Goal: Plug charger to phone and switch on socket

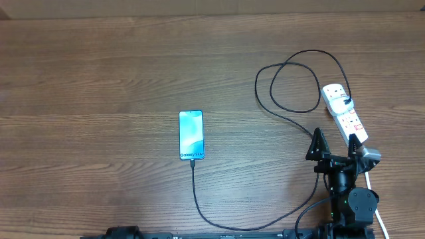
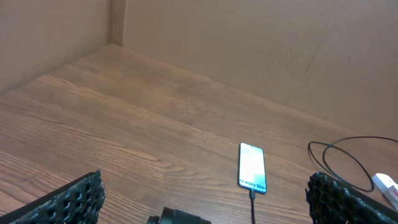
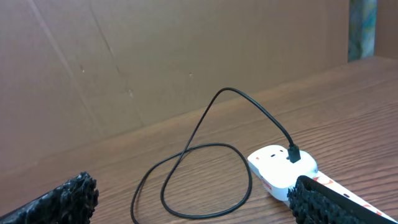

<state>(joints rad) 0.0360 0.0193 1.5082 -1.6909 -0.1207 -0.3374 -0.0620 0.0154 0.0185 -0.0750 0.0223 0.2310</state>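
The phone (image 1: 191,135) lies flat and face up near the middle of the worktop (image 1: 99,79), its lit screen upward. The charger (image 1: 193,182) meets the phone's short edge nearest the robot. From there it runs along the near side of the worktop and passes beside the right arm. It then forms a loose loop and ends at the socket (image 1: 342,109), which lies at the right side of the worktop.

The overhead view alone shows this full run of the cable. It also shows the right end effector (image 1: 337,147) at the near end of the socket, with one finger overlapping the strip. We cannot tell whether they touch.

The right wrist view adds what the overhead leaves unclear. The charger's white adapter stands seated in the end outlet of the socket (image 3: 277,165), and the cable rises from it in an arch. The right end effector (image 3: 193,186) is released, with its fingers spread wide and nothing between them. One finger hides the nearer part of the strip, and we cannot read the position of the switches in any view.

The left wrist view shows the left end effector (image 2: 205,193) likewise released and empty, well back from the phone (image 2: 252,167). It shows the cable tip at the phone's edge and a corner of the socket (image 2: 387,185) at far right. The overhead view shows only a dark part of the left arm at its lower edge.
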